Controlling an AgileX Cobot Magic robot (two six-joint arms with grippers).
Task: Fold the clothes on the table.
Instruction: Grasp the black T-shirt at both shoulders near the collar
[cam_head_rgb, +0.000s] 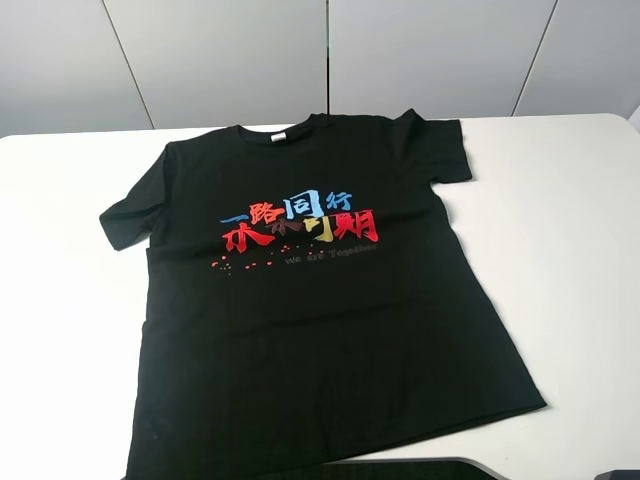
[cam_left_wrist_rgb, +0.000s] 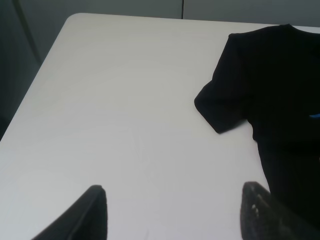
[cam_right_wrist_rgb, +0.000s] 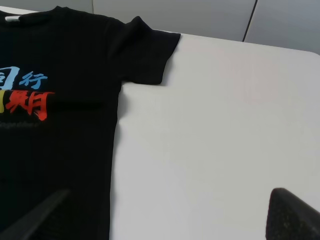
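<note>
- Nearest the lens, at the bottom edge of the high view, a dark curved shape (cam_head_rgb: 400, 468) overlaps the hem and is cut off; what it is cannot be told.
- Black T-shirt (cam_head_rgb: 320, 330): soft, matte cotton, lying flat and face up across the middle of the frame. The collar points toward the top and both short sleeves are spread outward. Its lower left corner runs out of the frame.
- Print (cam_head_rgb: 300, 225) across the chest: brushy characters in blue, red and yellow, with red specks below to the left. A line of small lettering beneath is too faint to read.
- Small white neck label (cam_head_rgb: 277, 136) inside the collar.
- White tabletop (cam_head_rgb: 570, 250): smooth, with rounded corners, showing on either side of the shirt.
- Left tool (cam_left_wrist_rgb: 175, 210): spread wide and grasping nothing, above the white tabletop. One dark finger (cam_left_wrist_rgb: 257, 212) sits at the shirt's side edge; contact is unclear.
- Right tool (cam_right_wrist_rgb: 165, 215): likewise released and holding nothing, with one finger over the black cloth and the other over the white tabletop.
- Grey wall panels (cam_head_rgb: 220, 50) fill the top of the frame.
</note>
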